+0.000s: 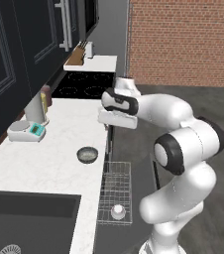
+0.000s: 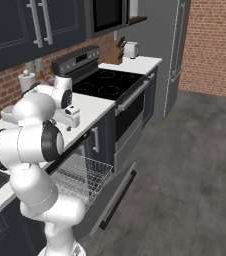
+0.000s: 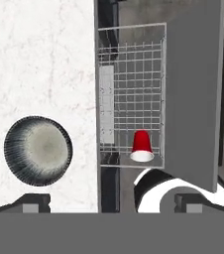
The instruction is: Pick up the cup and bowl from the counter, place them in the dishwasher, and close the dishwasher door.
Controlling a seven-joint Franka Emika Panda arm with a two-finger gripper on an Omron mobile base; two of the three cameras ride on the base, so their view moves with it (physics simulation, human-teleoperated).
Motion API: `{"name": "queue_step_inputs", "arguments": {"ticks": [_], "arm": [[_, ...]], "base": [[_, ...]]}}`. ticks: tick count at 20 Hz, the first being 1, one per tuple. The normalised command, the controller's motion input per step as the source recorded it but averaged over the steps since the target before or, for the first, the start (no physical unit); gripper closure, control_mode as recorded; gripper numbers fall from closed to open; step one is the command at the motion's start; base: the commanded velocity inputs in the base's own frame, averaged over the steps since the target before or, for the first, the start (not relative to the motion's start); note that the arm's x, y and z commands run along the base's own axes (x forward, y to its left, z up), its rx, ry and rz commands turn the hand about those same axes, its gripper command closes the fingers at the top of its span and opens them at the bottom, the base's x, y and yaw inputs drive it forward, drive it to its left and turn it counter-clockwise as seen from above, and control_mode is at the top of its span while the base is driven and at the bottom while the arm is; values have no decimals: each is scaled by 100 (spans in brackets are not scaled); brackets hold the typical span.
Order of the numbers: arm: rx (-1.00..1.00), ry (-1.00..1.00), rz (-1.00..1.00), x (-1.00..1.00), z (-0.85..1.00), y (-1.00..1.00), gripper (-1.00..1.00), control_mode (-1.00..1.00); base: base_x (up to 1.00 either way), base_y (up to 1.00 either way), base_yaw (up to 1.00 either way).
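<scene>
Shallow round grey metallic bowl (image 1: 87, 155) sits mouth-up on the white marbled stone counter (image 1: 44, 163), near its front edge.
Left base view: small red cup (image 1: 118, 212) stands in the grey wire-grid rack (image 1: 115, 191); bare counter surrounds the bowl.
Right base view: dark dishwasher door (image 2: 116, 197) hangs open.
Hand view: gripper (image 3: 112, 203) open, empty, above the counter edge, its fingertips straddling it.

We see a red brick wall (image 1: 183, 39) above a dark grey floor (image 2: 185, 165), dark cabinets (image 2: 30, 20), a black stove (image 2: 102, 82) and a tall grey fridge (image 2: 172, 50).
</scene>
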Motion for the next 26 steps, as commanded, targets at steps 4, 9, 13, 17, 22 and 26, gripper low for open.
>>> {"name": "queue_step_inputs", "arguments": {"ticks": [4, 9, 13, 17, 22, 26], "arm": [[0, -5, 0, 0, -35, 7, -100, -100], [0, 0, 0, 9, -52, 28, -100, -100], [0, 0, 0, 14, -41, 19, -100, -100], [0, 0, 0, 26, -21, 5, -100, -100], [-4, 0, 3, 43, -4, 52, -100, -100], [-6, 1, 2, 38, -22, 46, -100, -100]], "base": [[0, 0, 0], [0, 0, 0], [0, 0, 0], [0, 0, 0], [0, 0, 0], [0, 0, 0]]}}
